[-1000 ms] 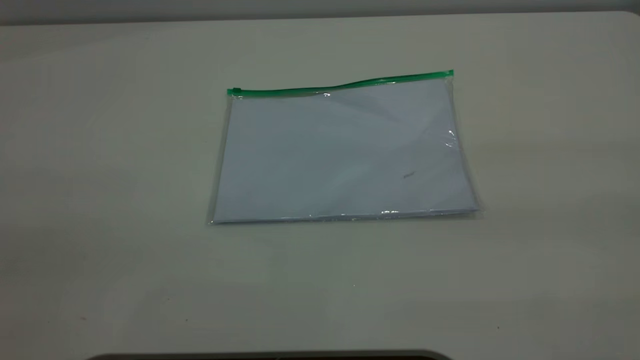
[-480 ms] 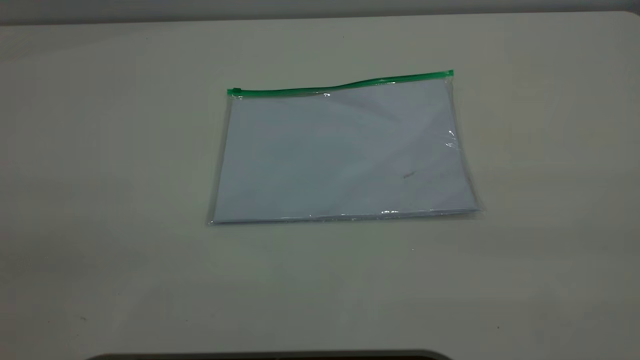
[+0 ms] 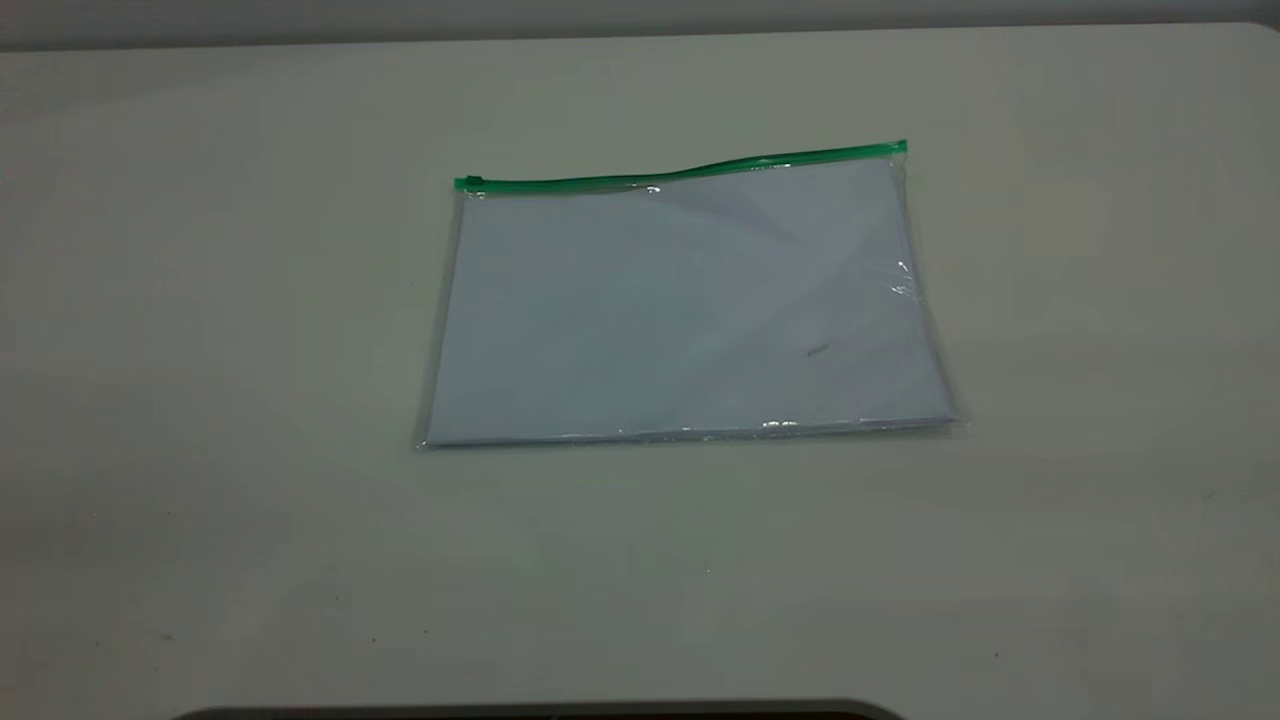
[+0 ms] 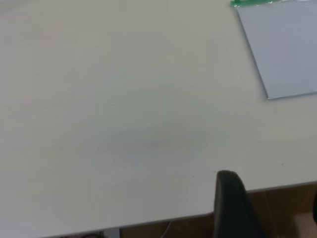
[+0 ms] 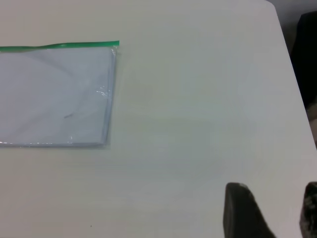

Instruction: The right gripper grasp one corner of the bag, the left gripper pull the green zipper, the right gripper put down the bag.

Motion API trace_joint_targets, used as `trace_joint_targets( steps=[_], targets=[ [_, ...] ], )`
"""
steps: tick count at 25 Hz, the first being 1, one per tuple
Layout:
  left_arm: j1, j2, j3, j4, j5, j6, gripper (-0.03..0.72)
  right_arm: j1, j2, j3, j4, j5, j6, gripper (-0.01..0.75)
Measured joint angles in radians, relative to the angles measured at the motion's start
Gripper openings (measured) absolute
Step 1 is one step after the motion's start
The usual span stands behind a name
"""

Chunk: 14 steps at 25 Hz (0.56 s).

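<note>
Fingers of the right gripper [image 5: 270, 210] show only in its own wrist view, two dark tips with a clear gap between them, spread and holding nothing. They hang over bare table [image 3: 200, 400], well apart from the bag [image 3: 685, 305], off the bag's short edge on the side where the green zipper [image 3: 680, 172] ends without a slider. One dark finger of the left gripper [image 4: 270, 208] shows in the left wrist view, with a sliver of a second at the frame border; a wide gap lies between them, so this gripper is also spread and empty. It sits near the table's edge, well away from the bag, on the side of the bag's other short edge.

Neither gripper appears in the exterior view. The bag [image 4: 285, 49] lies flat on the table, roughly in the middle of it, untouched by either arm. Pale bluish-white sheets show through the clear plastic, and bright glints sit along the edge opposite the zipper and near one short edge. The green zipper [image 5: 59, 45] runs the full length of the bag's far long edge, bowing slightly upward partway along. Its small slider tab [image 3: 470, 183] sits at the end of the strip toward the left arm's side, at the bag's corner [image 4: 242, 3].
</note>
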Motion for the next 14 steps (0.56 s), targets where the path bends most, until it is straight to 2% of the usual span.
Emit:
trace_joint_targets(
  steps=[14],
  targets=[
    [0.004,0.0,0.0,0.0,0.0,0.0,0.447,0.0,0.0,0.0,0.0,0.0,0.0,0.24]
  ],
)
